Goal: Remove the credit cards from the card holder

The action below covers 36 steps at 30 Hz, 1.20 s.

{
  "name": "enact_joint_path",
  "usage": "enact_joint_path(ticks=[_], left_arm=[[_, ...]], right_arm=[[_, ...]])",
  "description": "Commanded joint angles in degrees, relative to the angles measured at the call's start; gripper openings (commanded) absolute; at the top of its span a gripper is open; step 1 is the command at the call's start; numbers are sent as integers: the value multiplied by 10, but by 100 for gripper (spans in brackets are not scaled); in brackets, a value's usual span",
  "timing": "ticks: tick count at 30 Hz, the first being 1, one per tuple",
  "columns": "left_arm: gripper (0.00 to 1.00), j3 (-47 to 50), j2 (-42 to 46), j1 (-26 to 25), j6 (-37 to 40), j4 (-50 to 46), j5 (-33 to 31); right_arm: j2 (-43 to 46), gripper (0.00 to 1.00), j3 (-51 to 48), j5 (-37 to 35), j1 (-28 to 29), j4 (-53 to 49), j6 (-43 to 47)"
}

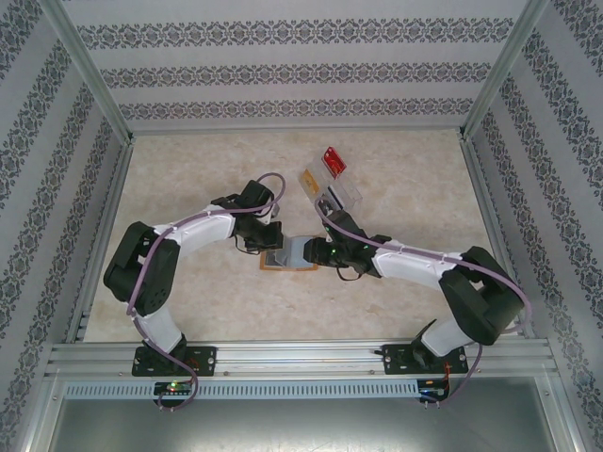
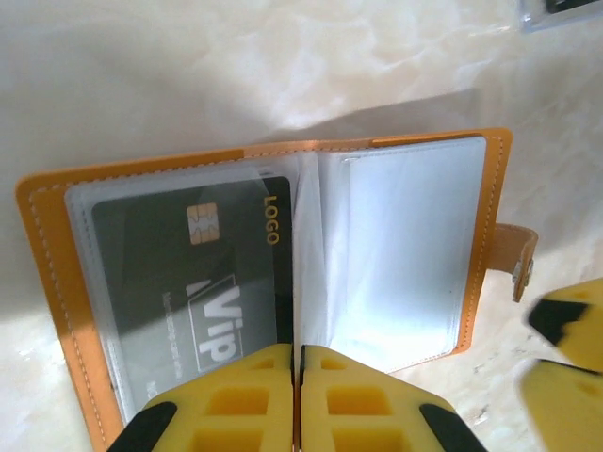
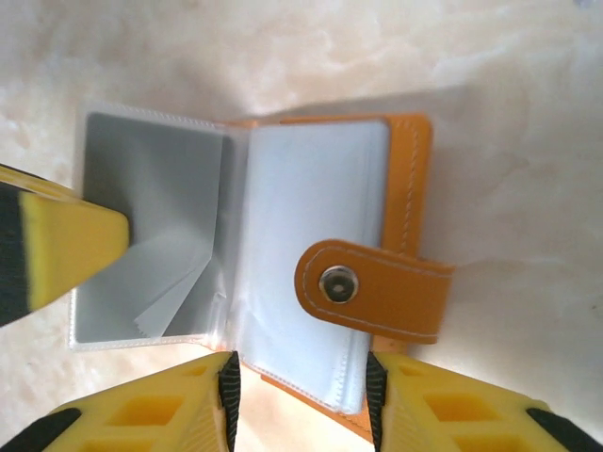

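The small orange-tan bifold card holder (image 1: 287,256) lies open and flat on the pale marbled table (image 1: 188,188), between the two arms and well apart from the clear plastic rectangular tray (image 1: 337,193) holding a red card (image 1: 333,162). In the left wrist view a dark grey-black plastic credit card (image 2: 188,292) with a gold chip sits fully inside a see-through pocket on one half. The other half shows pale pocket pages and the orange snap tab (image 3: 377,287) at its outer edge. The left gripper (image 2: 297,395) has its yellow pads pressed together at the holder's near edge by the spine; whether a thin page is caught between them cannot be told. The right gripper (image 3: 300,395) has its jaws partly apart, straddling the near edge of the tab-side half without clamping it. The main risk is that nothing firmly pins the light holder, so a pull on the card would likely drag or lift the whole wallet. The slick pocket film may cling to the card. Closed pads could also slide over it rather than seize it, and the two grippers work close enough together to bump.
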<state>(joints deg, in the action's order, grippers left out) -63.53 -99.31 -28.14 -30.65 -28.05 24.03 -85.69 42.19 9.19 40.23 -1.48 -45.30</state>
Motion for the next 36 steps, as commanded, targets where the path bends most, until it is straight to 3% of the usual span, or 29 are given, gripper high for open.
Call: enact_joint_path(ticks=[1,12,16,18,21,27,36], left_arm=[[11,-16,16,-3,35,-65,-40],[39,-16,-17,-7,-4,30,98],[47,-1,-21,-9,-41,105,174],[49,0,-25,-10,-48,119,188],[52,-3,-22,-6,-39,99,152],[46,7,-5,13,-38,70,81],[32,22,-32,18,-63,95,73]], right_arm=[[24,43,-16,-25,-7,-9,-9],[71,43,-37,-46,-18,-22,-16],[84,43,-41,-49,-22,-25,-15],[86,43,-40,-49,-23,-23,-15],[84,43,-40,-45,-23,-21,-14],[57,37,-19,-29,-13,-22,-4],[-31,21,43,-24,36,-22,-4]])
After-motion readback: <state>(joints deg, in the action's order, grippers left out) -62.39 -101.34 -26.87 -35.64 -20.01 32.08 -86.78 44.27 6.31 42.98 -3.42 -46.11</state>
